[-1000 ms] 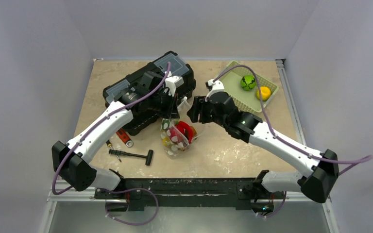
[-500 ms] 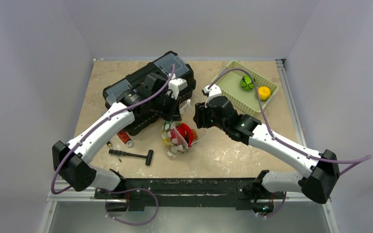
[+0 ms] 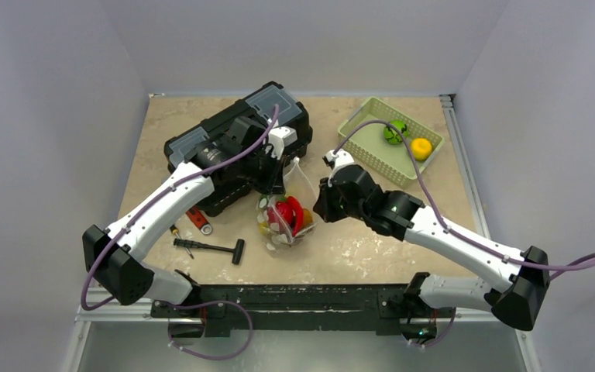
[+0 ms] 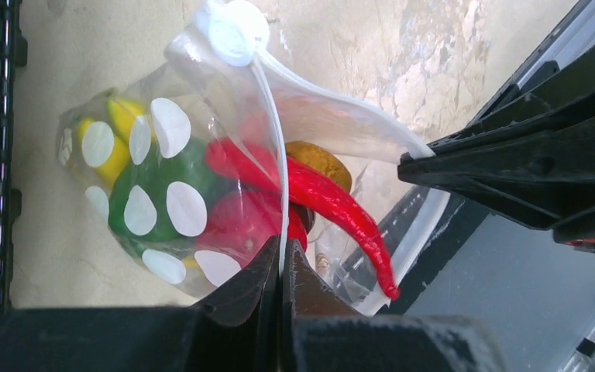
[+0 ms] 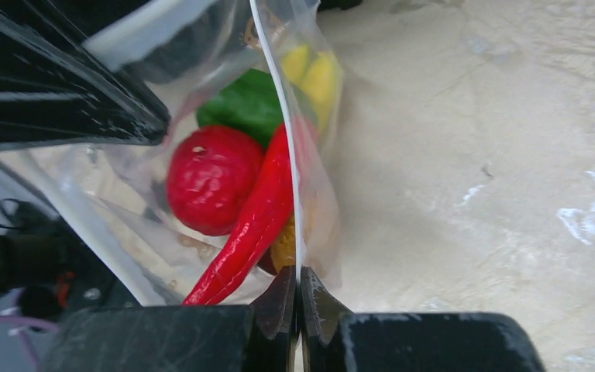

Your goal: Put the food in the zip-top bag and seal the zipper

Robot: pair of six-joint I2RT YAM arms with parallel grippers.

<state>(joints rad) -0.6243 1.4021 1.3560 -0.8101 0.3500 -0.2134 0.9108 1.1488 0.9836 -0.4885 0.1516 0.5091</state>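
The zip-top bag (image 3: pixel 282 222) stands mid-table, clear with white dots, its mouth held up between both grippers. Inside lies food: a red chili (image 5: pixel 257 221), a red round fruit (image 5: pixel 212 190), a green piece (image 5: pixel 242 105) and a yellow piece (image 5: pixel 315 75). My left gripper (image 4: pixel 283 254) is shut on the whitish zipper strip (image 4: pixel 273 147) at the mouth's far side. My right gripper (image 5: pixel 298 285) is shut on the strip of the opposite mouth edge (image 5: pixel 285 139). The chili's tip (image 4: pixel 372 263) pokes out through the open mouth.
A black toolbox (image 3: pixel 225 139) sits behind the left arm. A pale green basket (image 3: pixel 368 143) at back right holds a green toy (image 3: pixel 394 132) and a yellow toy (image 3: pixel 421 147). A black-handled tool (image 3: pixel 209 248) and a red screwdriver (image 3: pixel 199 221) lie left of the bag.
My right gripper came down toward the bag and shut on its near mouth edge. The left gripper stayed shut on the strip.
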